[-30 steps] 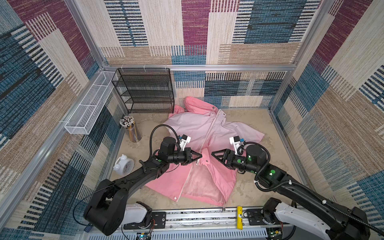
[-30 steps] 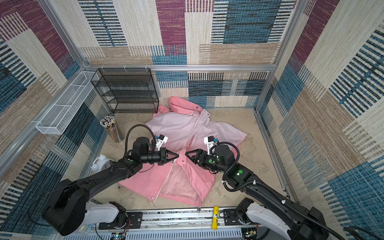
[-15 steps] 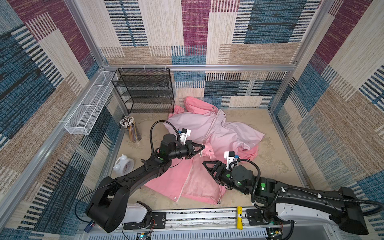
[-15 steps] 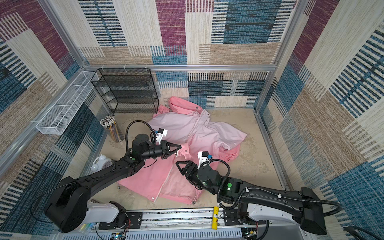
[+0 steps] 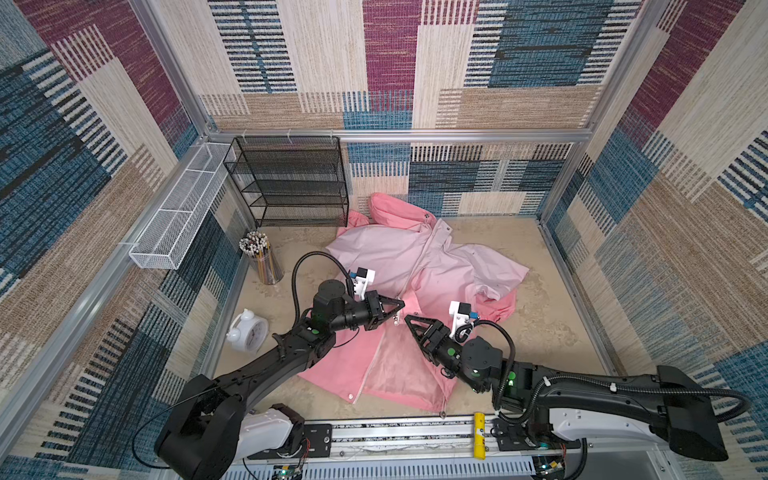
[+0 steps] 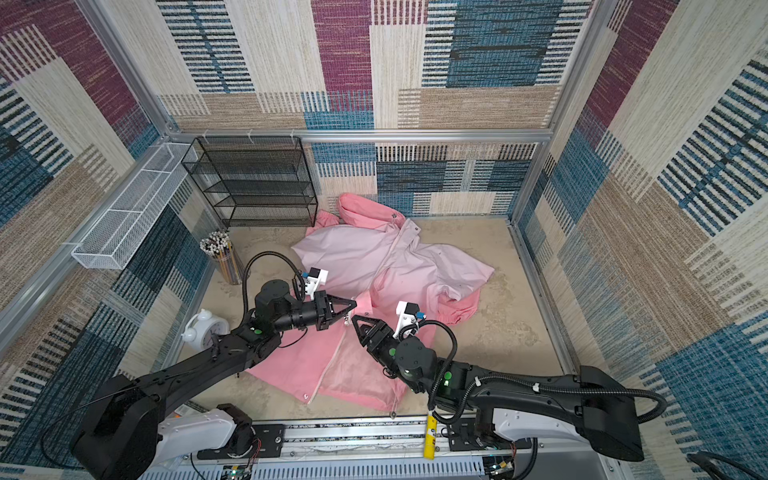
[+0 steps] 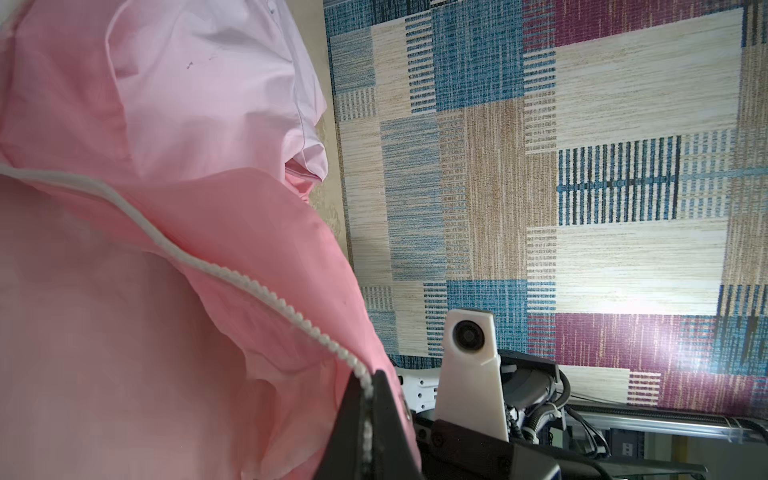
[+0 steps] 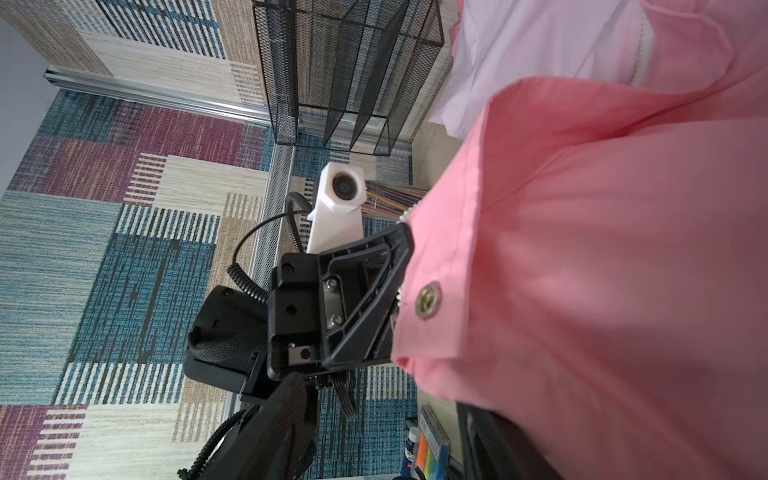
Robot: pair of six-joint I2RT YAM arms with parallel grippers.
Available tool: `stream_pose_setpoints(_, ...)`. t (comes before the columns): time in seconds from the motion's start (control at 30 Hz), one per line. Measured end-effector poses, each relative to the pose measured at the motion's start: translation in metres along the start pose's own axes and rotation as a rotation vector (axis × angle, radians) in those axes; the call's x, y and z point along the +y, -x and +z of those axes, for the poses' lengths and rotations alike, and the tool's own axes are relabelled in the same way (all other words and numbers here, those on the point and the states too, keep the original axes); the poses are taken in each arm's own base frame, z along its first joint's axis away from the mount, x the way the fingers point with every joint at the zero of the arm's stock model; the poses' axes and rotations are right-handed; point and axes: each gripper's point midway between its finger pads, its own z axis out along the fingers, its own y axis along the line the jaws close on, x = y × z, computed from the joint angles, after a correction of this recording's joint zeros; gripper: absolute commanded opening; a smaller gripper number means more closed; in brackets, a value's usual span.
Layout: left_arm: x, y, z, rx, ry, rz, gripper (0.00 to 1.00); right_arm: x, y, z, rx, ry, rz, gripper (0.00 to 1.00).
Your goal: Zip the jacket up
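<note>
The pink jacket (image 5: 419,266) (image 6: 374,266) lies spread on the sandy floor, hood toward the back wall, front open at the lower part. My left gripper (image 5: 400,305) (image 6: 353,303) (image 7: 368,386) is shut on the jacket's white zipper (image 7: 249,282) edge and holds that edge lifted. My right gripper (image 5: 409,320) (image 6: 356,320) (image 8: 378,395) faces it from close by, jaws apart. Salmon fabric (image 8: 602,270) with a silver snap (image 8: 428,297) hangs beside one right finger (image 8: 490,440). Nothing is pinched between the right fingers.
A black mesh shelf (image 5: 291,183) stands at the back left, with a white wire basket (image 5: 178,220) on the left wall. A pencil cup (image 5: 262,262) and a white alarm clock (image 5: 247,332) stand left of the jacket. Coloured sticky notes (image 8: 432,449) lie near the front rail.
The right arm has dropped low along the front and its gripper has drawn back toward the front, still facing the left gripper. The left gripper keeps its hold, barely shifted.
</note>
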Motion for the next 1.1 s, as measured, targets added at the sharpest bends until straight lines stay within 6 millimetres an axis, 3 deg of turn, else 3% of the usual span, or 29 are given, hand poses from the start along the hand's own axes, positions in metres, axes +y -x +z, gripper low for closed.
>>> stream_pose_setpoints(0.23,-0.002,0.002,0.0,-0.01,-0.006,-0.009,0.0,0.001,0.0,-0.001,0.009,0.033,0.017,0.6)
stream_pose_setpoints(0.63,0.002,-0.004,-0.009,-0.028,-0.008,-0.035,0.0,-0.009,-0.003,0.018,0.044,0.045,0.024,0.46)
stream_pose_setpoints(1.1,0.002,-0.007,-0.008,-0.032,-0.021,-0.055,0.0,-0.014,-0.006,0.021,0.083,0.075,0.034,0.32)
